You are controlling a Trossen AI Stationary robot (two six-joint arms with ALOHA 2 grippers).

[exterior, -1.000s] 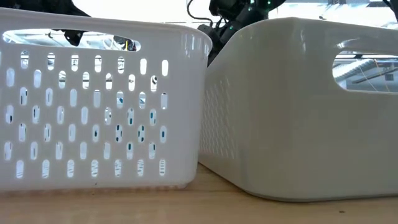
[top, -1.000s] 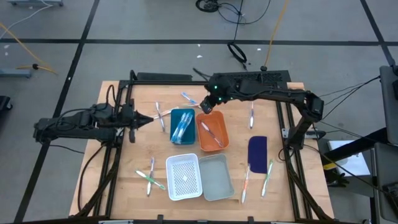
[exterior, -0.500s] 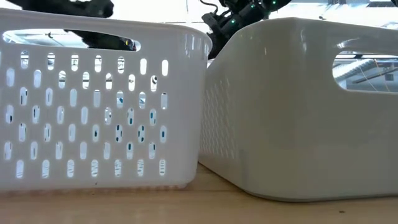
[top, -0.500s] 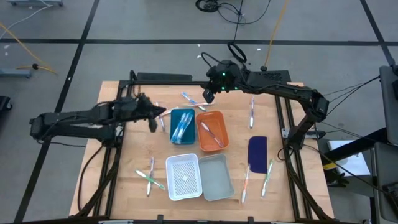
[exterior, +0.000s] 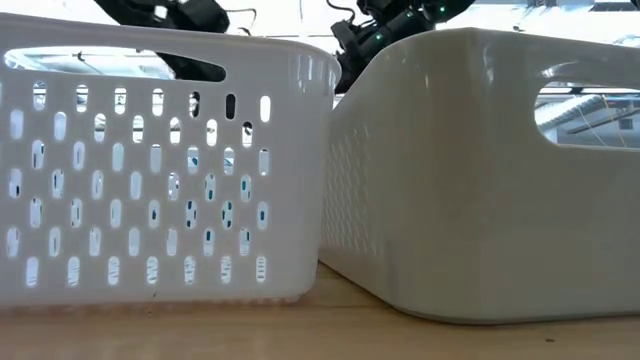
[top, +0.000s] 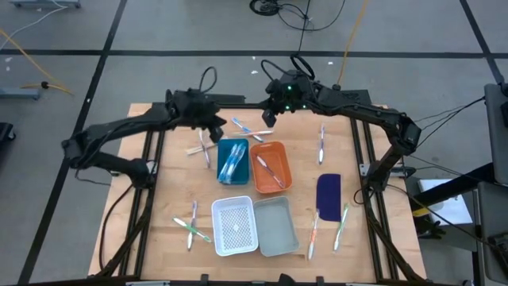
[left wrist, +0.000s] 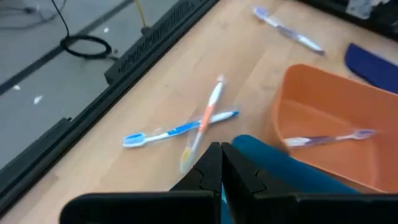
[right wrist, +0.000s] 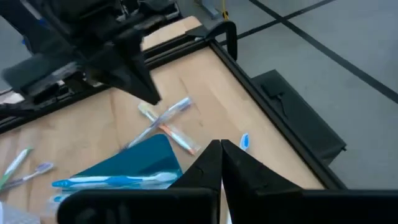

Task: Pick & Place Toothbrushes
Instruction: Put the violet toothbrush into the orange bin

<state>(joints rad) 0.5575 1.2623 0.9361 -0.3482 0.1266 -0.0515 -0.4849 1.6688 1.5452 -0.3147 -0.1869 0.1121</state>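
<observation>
Both pincers clenched and empty: the right gripper [top: 271, 119] hovers above crossed toothbrushes [top: 247, 129], the left gripper [top: 217, 129] beside the blue tray [top: 232, 161], probably repositioning for another pick.

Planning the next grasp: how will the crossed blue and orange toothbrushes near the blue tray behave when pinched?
The crossed toothbrushes look thin, so probably light and fairly stiff. One lies over the other, so lifting the lower likely drags the upper. The smooth plastic handles may slip.

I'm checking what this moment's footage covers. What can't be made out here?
- Low view: the white perforated plastic basket and the solid pale plastic bin block the table behind them.
- High view: the perforated basket's contents are too small to tell.
- Left wrist view: the crossed blue and orange toothbrushes are blurred.
</observation>
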